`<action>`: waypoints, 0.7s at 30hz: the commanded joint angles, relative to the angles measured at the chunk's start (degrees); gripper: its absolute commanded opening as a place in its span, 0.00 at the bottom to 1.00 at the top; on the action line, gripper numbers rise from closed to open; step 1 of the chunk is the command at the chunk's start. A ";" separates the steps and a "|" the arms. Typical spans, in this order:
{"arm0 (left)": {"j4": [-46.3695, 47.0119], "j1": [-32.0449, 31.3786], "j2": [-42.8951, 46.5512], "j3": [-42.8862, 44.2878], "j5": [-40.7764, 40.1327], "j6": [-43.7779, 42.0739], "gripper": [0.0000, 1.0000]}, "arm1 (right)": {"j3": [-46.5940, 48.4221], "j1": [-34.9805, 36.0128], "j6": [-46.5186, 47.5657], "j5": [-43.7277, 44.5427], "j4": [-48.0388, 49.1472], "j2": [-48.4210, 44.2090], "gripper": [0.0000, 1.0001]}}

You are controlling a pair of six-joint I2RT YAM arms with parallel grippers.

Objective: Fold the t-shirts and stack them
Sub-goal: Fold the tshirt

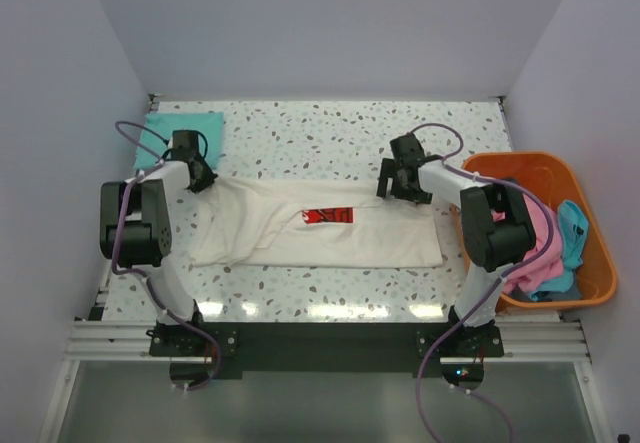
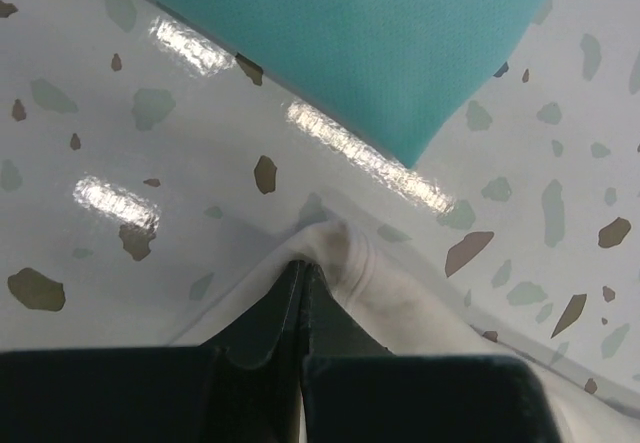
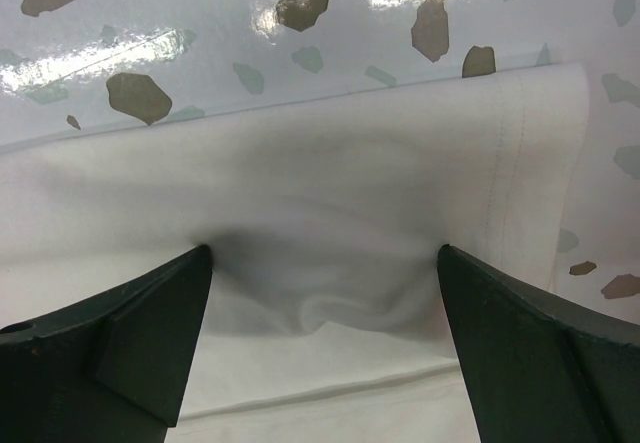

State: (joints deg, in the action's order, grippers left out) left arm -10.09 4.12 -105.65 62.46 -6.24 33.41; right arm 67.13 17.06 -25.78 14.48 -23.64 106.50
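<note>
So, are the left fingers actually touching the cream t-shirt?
Touching. The left wrist view shows the left gripper shut, its fingers pinching a raised fold of the cream t-shirt.

Bare tabletop (image 1: 320,133) lay open beyond the cream shirt (image 1: 300,238). A teal shirt (image 1: 185,128) filled the far left corner; an orange basket (image 1: 598,253) crowded the right edge.

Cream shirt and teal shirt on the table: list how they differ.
Colour: the cream shirt carries a red print; the teal shirt is plain. Size: the cream shirt spreads wide, the teal shirt is a small neat rectangle at the far left corner. Handling: the left gripper pinches the cream shirt's edge; nothing touches the teal shirt. Both lie on the table.
</note>
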 commanded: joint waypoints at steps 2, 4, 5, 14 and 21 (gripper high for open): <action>-7.65 0.10 3.77 5.65 -3.42 0.43 0.00 | -1.04 -1.15 0.47 2.85 -6.33 0.64 0.99; -9.15 -0.77 8.68 6.36 -3.60 0.34 0.19 | -0.16 -1.15 0.47 2.57 -6.59 -0.58 0.99; -10.21 -2.35 10.53 6.28 -3.86 -0.01 0.34 | 0.19 -1.15 0.90 2.31 -6.68 -1.20 0.99; -6.98 -21.67 29.00 -10.41 1.84 5.25 1.00 | 2.30 -0.98 3.89 -5.78 -4.67 -6.74 0.99; 0.15 -23.19 22.52 -16.23 3.69 5.45 1.00 | 1.95 -1.06 3.46 -10.61 -1.59 -3.50 0.99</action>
State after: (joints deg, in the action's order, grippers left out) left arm -14.63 -19.51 -80.05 46.61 -3.16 38.37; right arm 68.01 16.10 -22.90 7.44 -27.16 102.24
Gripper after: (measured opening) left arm 0.997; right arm 0.986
